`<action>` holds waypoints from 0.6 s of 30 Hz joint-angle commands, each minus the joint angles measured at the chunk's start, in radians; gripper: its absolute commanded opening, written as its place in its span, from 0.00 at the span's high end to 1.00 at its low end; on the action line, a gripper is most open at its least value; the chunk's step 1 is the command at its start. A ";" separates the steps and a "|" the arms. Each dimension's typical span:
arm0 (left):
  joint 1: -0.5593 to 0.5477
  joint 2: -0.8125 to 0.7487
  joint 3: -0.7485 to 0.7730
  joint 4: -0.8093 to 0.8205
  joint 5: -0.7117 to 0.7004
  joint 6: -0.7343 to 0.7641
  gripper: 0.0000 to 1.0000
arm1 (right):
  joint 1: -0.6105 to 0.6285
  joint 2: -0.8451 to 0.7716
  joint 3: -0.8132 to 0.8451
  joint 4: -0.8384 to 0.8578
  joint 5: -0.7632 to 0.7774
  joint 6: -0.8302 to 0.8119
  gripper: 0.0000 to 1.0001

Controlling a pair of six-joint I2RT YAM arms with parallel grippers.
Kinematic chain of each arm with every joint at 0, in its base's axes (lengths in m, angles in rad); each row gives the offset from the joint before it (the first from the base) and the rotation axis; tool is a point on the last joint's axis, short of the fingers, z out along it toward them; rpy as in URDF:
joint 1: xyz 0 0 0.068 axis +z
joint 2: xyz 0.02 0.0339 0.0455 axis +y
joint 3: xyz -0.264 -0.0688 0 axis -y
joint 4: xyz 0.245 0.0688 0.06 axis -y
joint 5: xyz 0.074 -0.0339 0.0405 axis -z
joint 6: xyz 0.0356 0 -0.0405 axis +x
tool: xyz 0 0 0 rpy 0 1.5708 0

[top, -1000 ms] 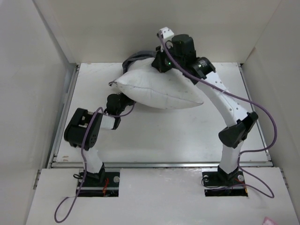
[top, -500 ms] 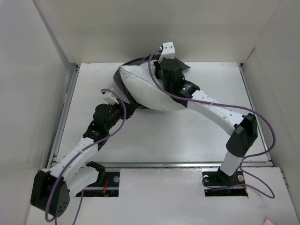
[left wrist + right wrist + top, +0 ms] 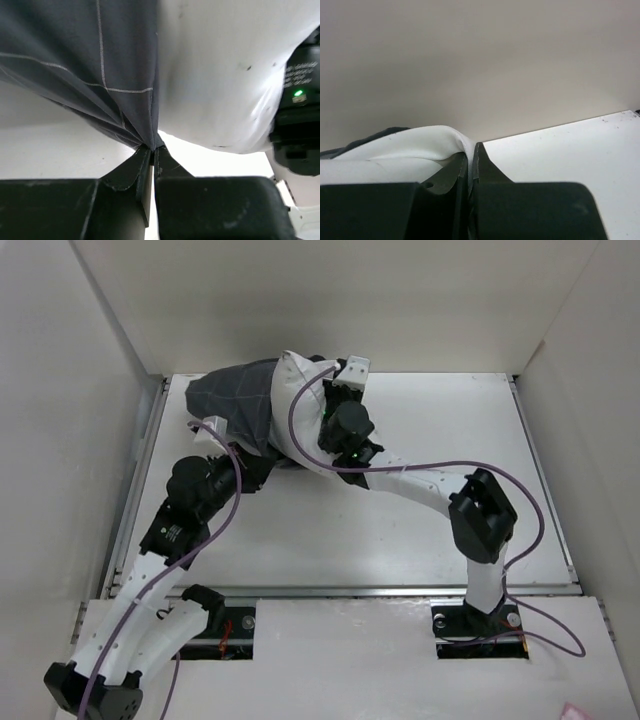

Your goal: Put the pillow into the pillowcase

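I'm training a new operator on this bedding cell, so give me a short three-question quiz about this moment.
1. True or false: the left gripper is shut on the pillowcase.
2. What does the right gripper pinch? A) pillow B) cable C) nothing
3. Short answer: is the pillow wholly inside the pillowcase?
Key: 1 true; 2 A; 3 no, its white end shows outside the cloth.
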State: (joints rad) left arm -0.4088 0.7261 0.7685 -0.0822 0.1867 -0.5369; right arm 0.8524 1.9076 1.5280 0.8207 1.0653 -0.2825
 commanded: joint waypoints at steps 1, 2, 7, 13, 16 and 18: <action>-0.028 -0.053 0.094 0.001 0.049 -0.011 1.00 | -0.021 0.019 -0.012 0.238 0.053 -0.130 1.00; -0.028 -0.053 0.081 0.001 0.033 -0.024 1.00 | -0.012 0.001 -0.029 0.238 -0.024 -0.120 1.00; -0.028 0.004 0.072 0.012 -0.116 -0.066 1.00 | 0.014 -0.232 -0.236 -0.036 -0.512 0.107 1.00; -0.019 -0.017 0.101 0.033 -0.320 -0.086 1.00 | 0.014 -0.397 -0.538 -0.037 -1.240 0.126 1.00; -0.019 -0.042 0.164 0.045 -0.313 -0.026 1.00 | 0.014 -0.360 -0.525 -0.158 -1.544 0.054 0.98; -0.019 -0.053 0.205 0.045 -0.268 -0.003 1.00 | 0.014 -0.244 -0.413 -0.251 -1.664 0.004 0.98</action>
State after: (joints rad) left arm -0.4164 0.7322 0.8398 -0.2276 -0.1177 -0.5598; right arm 0.8444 1.5532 1.0252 0.6849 -0.1436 -0.2218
